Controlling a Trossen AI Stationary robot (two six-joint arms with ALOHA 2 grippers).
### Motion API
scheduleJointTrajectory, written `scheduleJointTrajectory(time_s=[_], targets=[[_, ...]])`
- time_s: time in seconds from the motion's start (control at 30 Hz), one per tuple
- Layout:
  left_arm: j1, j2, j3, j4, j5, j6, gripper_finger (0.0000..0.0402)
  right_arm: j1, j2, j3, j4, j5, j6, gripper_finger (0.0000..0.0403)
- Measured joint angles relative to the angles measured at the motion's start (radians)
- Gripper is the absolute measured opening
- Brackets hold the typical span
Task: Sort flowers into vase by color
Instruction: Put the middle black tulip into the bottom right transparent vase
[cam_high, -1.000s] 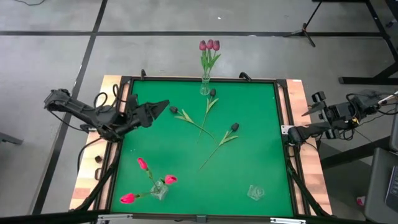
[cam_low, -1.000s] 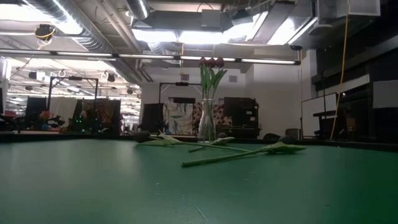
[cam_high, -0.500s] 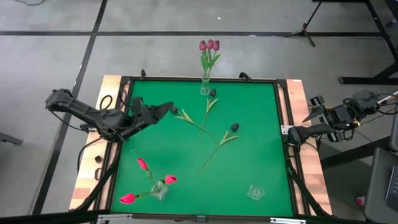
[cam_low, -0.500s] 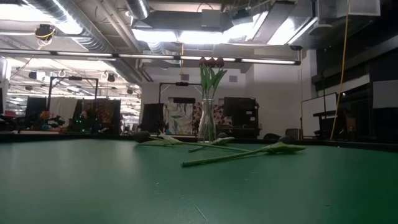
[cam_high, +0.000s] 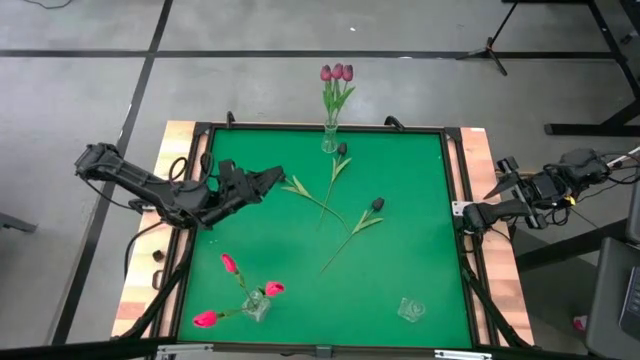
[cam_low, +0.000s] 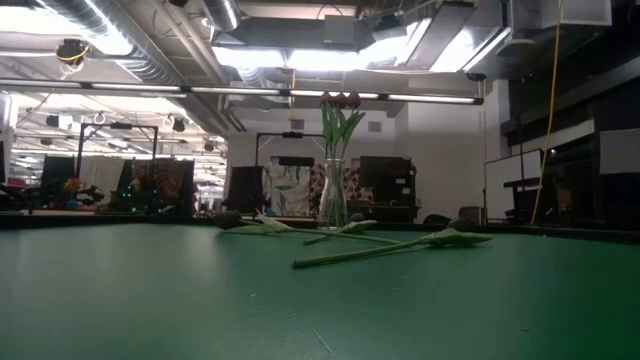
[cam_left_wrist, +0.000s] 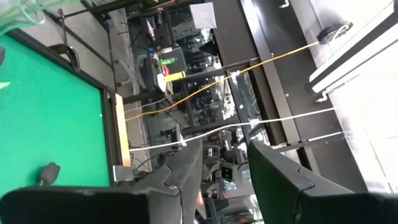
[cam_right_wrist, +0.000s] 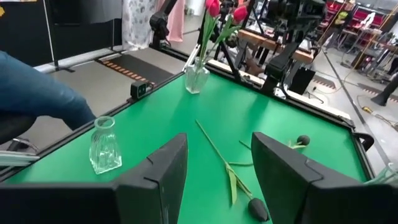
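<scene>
Three near-black tulips (cam_high: 345, 205) lie loose mid-table. Three mauve tulips (cam_high: 337, 73) stand in the far-edge vase (cam_high: 329, 138), three pink-red tulips (cam_high: 229, 264) in the near-left vase (cam_high: 257, 304); a third vase (cam_high: 411, 309) stands near-right. Left gripper (cam_high: 277, 175), jaws spread, holds nothing high above the table; right gripper (cam_high: 503, 166), jaws spread, waits off-table

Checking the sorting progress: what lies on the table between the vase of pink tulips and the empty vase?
Nothing: in the high view, bare green table separates the vase of pink tulips from the empty vase.

high: straight down | low: table-level | shared: green table (cam_high: 400, 200)
</scene>
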Motion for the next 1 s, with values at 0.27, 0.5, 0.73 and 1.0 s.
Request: scheduleJointTrajectory(time_s=[0.27, 0.5, 0.73, 1.0], targets=[[0.005, -0.001, 0.000, 0.000, 0.000, 0.001, 0.0126, 0.000, 0.000, 0.000, -0.021, 0.019, 0.025, 0.0179], [0.005, -0.001, 0.000, -0.002, 0.006, 0.001, 0.0126, 0.000, 0.000, 0.000, -0.021, 0.083, 0.114, 0.0179], [0.036, -0.006, 0.000, -0.014, 0.002, 0.150, 0.0126, 0.000, 0.000, 0.000, 0.011, 0.089, 0.203, 0.0179], [0.059, -0.006, 0.000, -0.017, 0.004, 0.237, 0.0126, 0.000, 0.000, 0.000, 0.148, 0.186, 0.293, 0.0179]])
